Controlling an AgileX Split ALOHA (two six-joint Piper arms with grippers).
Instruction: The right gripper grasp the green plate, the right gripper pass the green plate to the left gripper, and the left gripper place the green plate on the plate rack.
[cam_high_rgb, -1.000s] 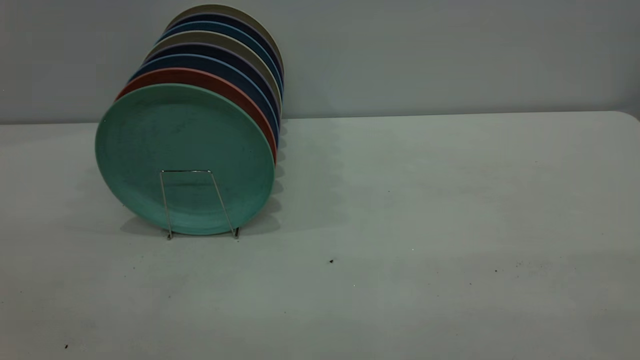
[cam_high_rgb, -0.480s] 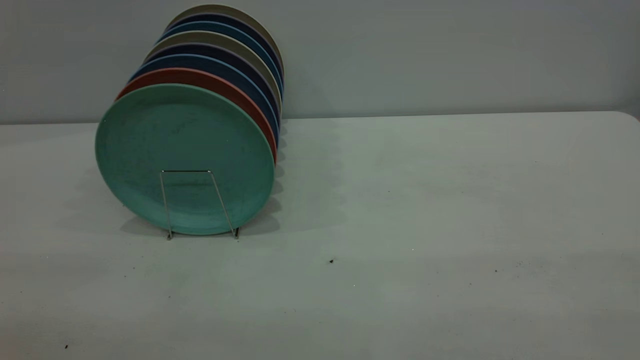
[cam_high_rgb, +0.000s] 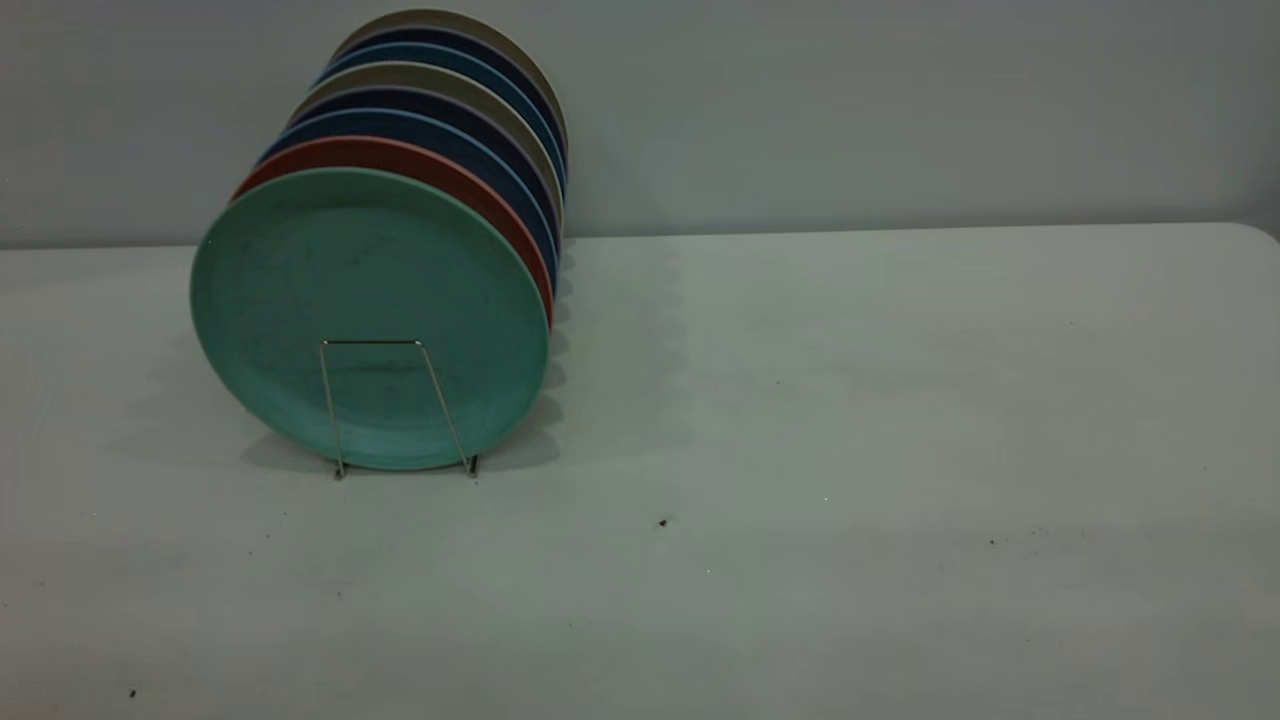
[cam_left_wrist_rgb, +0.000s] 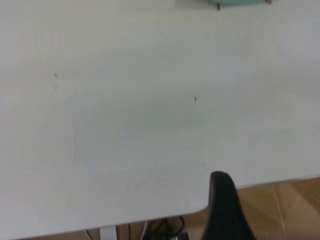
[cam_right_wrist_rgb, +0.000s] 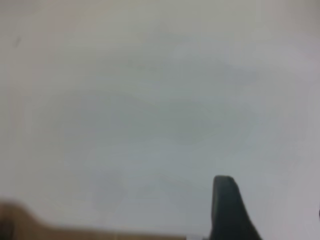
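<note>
Pale grey wall backs a white bench (cam_high_rgb: 850, 400) that fills the exterior view. At far left stands the plate rack (cam_high_rgb: 385, 405), its thin wire loop upright in front of a row of plates set on edge. The green plate (cam_high_rgb: 370, 300) is the frontmost, resting in the rack and facing the camera, with its lower edge behind the wire loop. Just behind it sits a salmon-pink plate (cam_high_rgb: 420, 160), then dark blue plates (cam_high_rgb: 450, 135) and beige ones farther back. Neither arm appears in the exterior view. The left tool (cam_left_wrist_rgb: 225, 210) shows only one black finger, over the near bench edge, well apart from the rack; I cannot tell how far open it is. The right tool (cam_right_wrist_rgb: 227, 207) likewise shows one black finger above bare bench, its opening impossible to tell, holding nothing visible
</note>
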